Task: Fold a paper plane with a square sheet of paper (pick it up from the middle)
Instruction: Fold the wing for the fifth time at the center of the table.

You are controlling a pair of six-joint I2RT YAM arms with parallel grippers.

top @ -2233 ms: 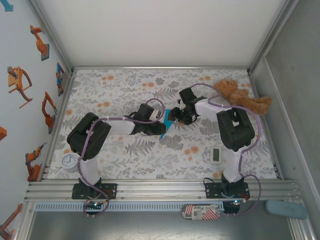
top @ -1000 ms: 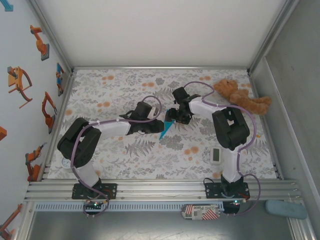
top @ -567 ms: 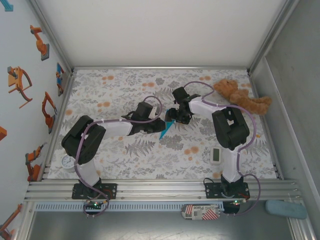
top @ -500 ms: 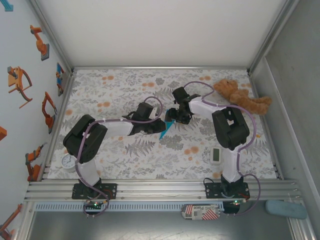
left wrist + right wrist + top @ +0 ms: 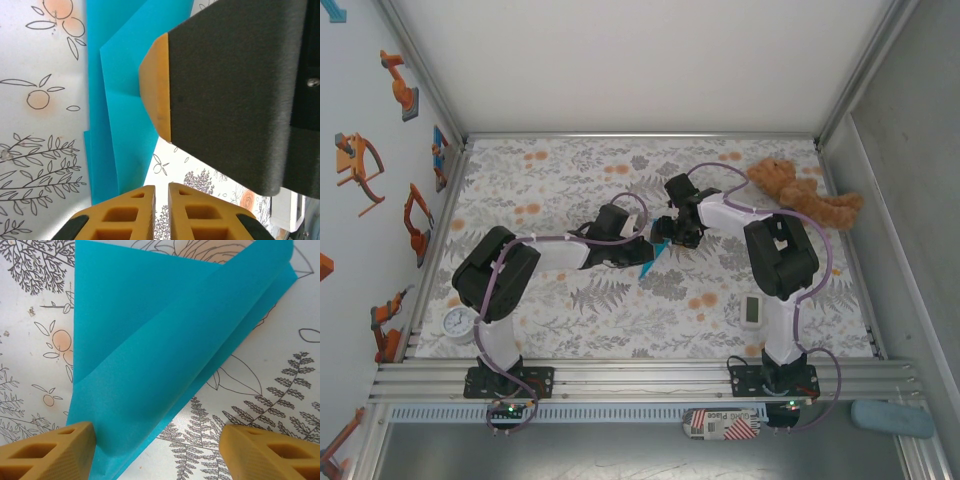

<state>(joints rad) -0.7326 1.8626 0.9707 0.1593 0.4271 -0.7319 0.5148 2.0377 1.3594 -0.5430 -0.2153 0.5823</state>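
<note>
The left pincer [image 5: 161, 202] has just narrowed to a slit beside the half-folded blue paper [image 5: 150, 350] at the middle of the table [image 5: 570, 180], next to the part-open right pincer [image 5: 157, 452], probably ready to press a crease.

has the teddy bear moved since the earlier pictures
No. The teddy bear lies in the same spot as before, by the far right corner of the floral table.
</note>
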